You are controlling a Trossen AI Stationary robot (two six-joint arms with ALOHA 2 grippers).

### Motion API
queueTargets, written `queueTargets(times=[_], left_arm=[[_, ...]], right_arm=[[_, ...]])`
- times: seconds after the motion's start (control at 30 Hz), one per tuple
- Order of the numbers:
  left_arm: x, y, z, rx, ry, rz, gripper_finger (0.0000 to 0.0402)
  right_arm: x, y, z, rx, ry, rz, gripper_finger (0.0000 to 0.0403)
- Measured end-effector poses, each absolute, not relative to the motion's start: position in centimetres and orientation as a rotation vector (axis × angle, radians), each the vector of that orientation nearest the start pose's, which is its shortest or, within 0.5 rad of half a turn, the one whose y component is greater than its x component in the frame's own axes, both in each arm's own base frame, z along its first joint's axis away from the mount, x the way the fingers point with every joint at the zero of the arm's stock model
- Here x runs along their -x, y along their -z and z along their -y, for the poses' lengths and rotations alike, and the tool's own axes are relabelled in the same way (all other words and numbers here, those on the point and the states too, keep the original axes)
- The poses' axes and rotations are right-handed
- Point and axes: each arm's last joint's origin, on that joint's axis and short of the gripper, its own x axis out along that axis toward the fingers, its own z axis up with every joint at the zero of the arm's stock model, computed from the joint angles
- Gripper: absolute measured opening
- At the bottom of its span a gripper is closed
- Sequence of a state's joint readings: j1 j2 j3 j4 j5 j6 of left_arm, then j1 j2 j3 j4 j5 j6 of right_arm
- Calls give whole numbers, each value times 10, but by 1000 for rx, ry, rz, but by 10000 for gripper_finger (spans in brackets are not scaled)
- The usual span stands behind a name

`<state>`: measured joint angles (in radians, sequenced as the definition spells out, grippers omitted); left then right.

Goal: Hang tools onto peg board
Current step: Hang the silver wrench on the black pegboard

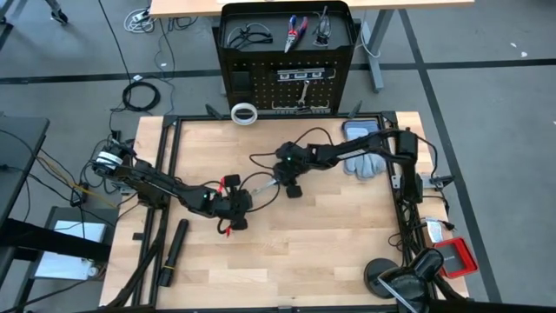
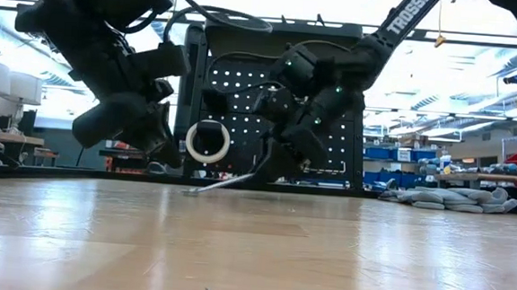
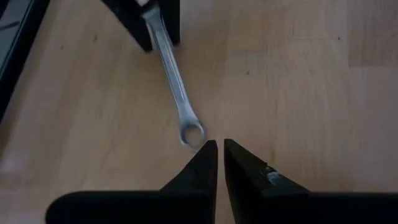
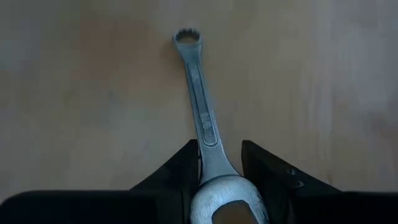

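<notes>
- My right gripper [image 4: 219, 180] pinches the silver combination wrench [image 4: 200, 106] by its open end, ring end seemingly resting on the table [image 1: 330, 252], centre frame.
- My left gripper [image 3: 220, 163], fingers pressed together, sits just beside the ring end.
- Peg board [image 1: 287, 65] stands at top centre.

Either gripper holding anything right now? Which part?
The right gripper clamps the silver combination wrench near its open-jaw end; the ring end rests on the wooden table. The left gripper is shut and empty, beside the ring end.
</notes>
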<state>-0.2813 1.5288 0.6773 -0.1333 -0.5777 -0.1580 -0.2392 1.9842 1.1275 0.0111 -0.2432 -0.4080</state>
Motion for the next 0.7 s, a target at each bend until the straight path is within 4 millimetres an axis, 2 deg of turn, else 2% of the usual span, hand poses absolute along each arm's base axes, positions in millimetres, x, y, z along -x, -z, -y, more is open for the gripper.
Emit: queueTargets(times=[0.2,0.33,0.57,0.7], left_arm=[[-256,-139,57,-180,-375,-843,33],[-254,-131,55,-136,-359,-709,33],[-242,-126,48,-9,-349,-410,33],[-237,-124,33,139,-416,-322,33]], right_arm=[[-375,-143,87,166,-98,-852,120],[-361,-151,86,173,-58,-822,120],[-319,-179,91,122,160,-633,120],[-295,-182,88,135,395,-456,119]])
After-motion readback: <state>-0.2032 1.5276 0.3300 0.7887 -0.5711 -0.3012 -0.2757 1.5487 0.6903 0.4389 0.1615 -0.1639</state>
